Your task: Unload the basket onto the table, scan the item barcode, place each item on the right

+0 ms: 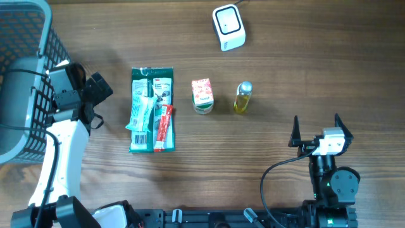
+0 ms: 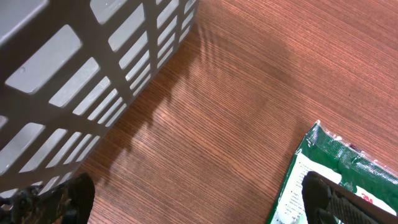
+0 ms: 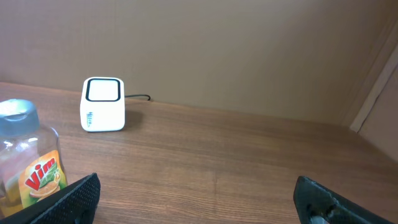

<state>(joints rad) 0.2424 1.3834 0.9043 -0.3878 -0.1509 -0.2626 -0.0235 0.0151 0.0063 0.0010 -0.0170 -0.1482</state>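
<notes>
**Overhead:** the white cube-shaped barcode scanner [image 1: 228,26] stood at the far edge of the wooden tabletop [image 1: 304,69]. A flat green packet [image 1: 152,111], a small red-and-white carton [image 1: 202,95] and a silver-capped bottle of yellow liquid [image 1: 243,97] sat in a row, all untouched. The grey lattice basket [image 1: 25,38] was cut off at left.

**Left wrist:** the left fingers [image 2: 68,199] were spread wide and empty, with only their tips visible.

**Right wrist:** the right fingers [image 3: 71,199] were likewise spread wide, holding nothing. The bottle was partly out of frame.
</notes>
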